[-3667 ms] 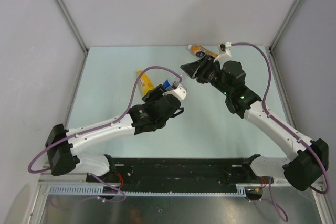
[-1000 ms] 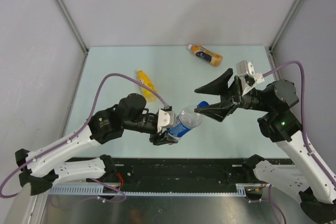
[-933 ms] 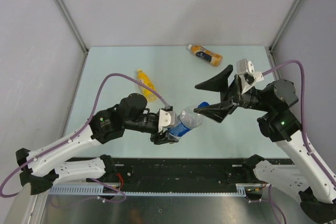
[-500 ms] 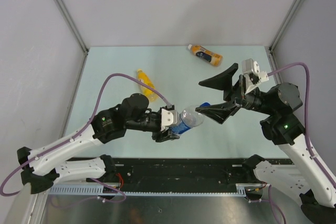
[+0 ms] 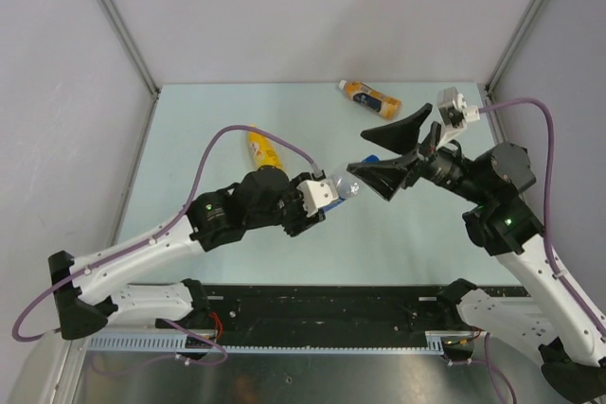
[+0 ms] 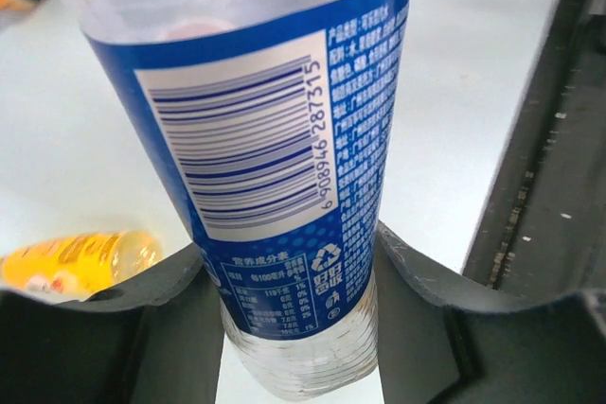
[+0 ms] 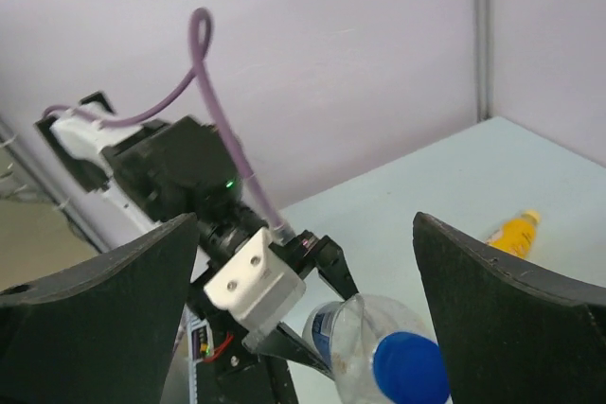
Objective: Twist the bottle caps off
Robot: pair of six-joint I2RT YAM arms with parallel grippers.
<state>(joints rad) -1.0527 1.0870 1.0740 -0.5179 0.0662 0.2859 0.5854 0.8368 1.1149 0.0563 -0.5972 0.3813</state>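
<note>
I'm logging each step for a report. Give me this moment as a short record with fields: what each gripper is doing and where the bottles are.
left gripper: shut on clear bottle, held above the table
right gripper: open wide, jaws above blue cap, not closed on it
blue cap: on the clear bottle
yellow bottle: lying on table, beyond the left arm
orange bottle: lying near the table's far edge, untouched
</note>
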